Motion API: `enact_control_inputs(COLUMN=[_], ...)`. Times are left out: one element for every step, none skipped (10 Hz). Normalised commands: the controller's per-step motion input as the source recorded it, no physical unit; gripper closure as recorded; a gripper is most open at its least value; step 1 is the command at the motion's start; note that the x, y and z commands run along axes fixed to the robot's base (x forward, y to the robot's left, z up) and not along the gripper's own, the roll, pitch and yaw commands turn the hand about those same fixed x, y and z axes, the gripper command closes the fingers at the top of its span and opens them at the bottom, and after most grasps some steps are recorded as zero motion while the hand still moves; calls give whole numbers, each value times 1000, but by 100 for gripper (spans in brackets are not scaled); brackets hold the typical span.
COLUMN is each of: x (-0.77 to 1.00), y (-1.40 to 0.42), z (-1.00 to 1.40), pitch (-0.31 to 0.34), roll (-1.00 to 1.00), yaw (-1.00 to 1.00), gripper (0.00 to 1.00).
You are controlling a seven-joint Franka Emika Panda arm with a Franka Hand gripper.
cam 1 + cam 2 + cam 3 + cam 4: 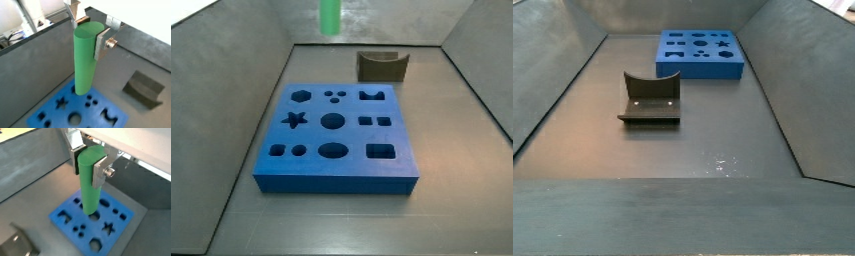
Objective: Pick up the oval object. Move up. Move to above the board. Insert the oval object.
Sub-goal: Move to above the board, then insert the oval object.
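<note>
My gripper (87,37) is shut on the upper end of the bright green oval object (83,65), which hangs upright between the silver fingers (101,46); both wrist views show this grip (89,167). The blue board (101,97) with dark cut-out holes lies on the floor below the peg's lower end, and also shows in a wrist view (72,209). In a side view only the peg's lower end (330,15) shows, high above the board (311,135). Another side view shows the board (700,66) but neither the gripper nor the peg.
The dark fixture (381,66) stands on the floor just beyond the board's far edge, and shows in other views (649,98) (143,89). Grey sloping walls (238,70) enclose the bin on all sides.
</note>
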Motion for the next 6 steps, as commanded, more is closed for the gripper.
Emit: enact_control_inputs(x=[196, 131, 0, -29, -23, -37], y=[-524, -245, 0, 0, 0, 0], z=[13, 16, 0, 0, 0, -6], pitch=[105, 111, 9, 24, 36, 40], roll=[11, 22, 0, 0, 0, 0], yaw=[11, 10, 0, 0, -23, -29], gripper=[100, 100, 100, 100, 100, 100])
